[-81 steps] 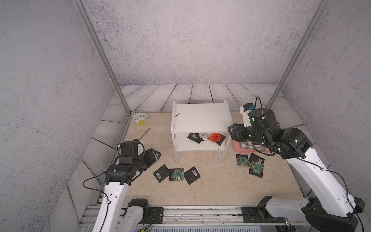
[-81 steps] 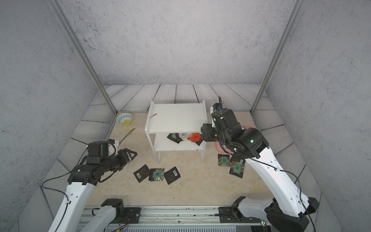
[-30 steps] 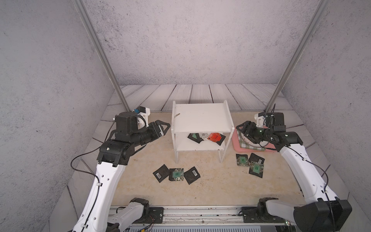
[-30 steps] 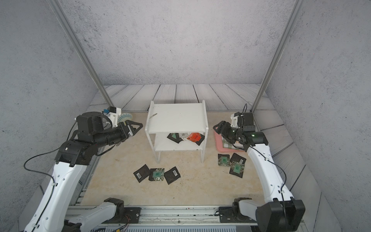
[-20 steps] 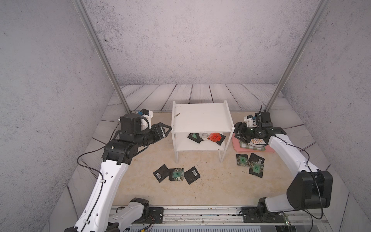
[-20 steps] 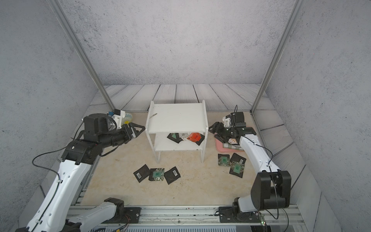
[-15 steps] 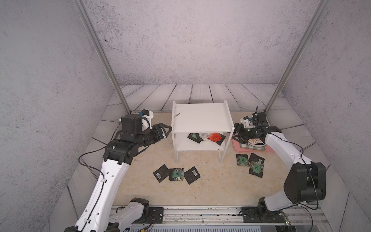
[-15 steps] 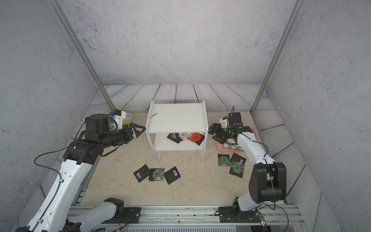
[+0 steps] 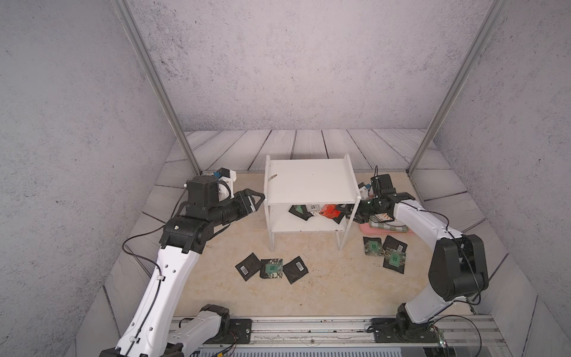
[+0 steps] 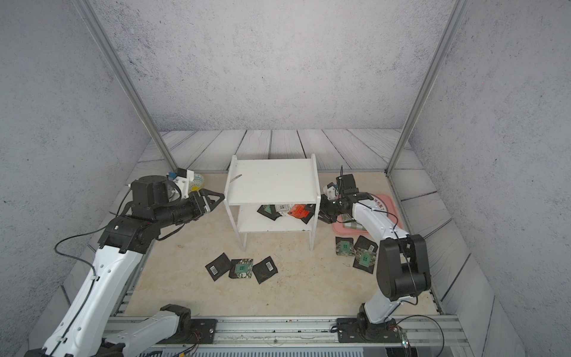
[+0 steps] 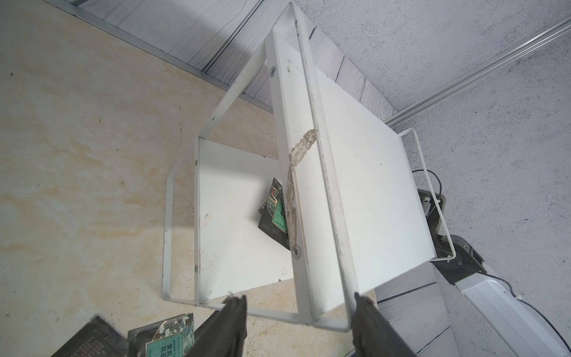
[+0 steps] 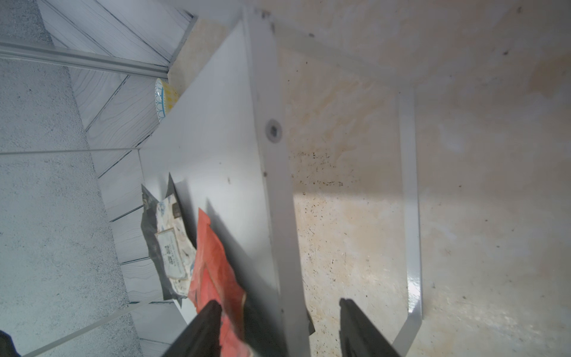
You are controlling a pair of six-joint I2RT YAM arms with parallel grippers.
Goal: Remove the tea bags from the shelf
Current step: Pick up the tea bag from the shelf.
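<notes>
The white shelf [image 9: 309, 182] stands mid-table in both top views. On its lower board lie several tea bags: a black-and-green one [image 9: 299, 211], a white-labelled one [image 9: 313, 207], a red-orange one [image 9: 330, 211] and a black one [image 9: 340, 218]. My left gripper [image 9: 259, 202] is open at the shelf's front left corner, and its fingers straddle the top board's end [image 11: 309, 278]. My right gripper [image 9: 355, 210] is open at the shelf's right side. Its fingers straddle the lower board's edge [image 12: 278, 216], one beside the red-orange tea bag [image 12: 213, 256].
Three tea bags [image 9: 271, 268] lie on the floor in front of the shelf and three more [image 9: 384, 252] at its right. A pink tray [image 9: 366, 228] with a green checked cloth sits under my right arm. A patterned bowl [image 10: 197, 184] is behind my left wrist.
Both arms have closed in on the shelf, the left from the left side and the right swinging down to the lower tier. The right jaws have widened slightly.
</notes>
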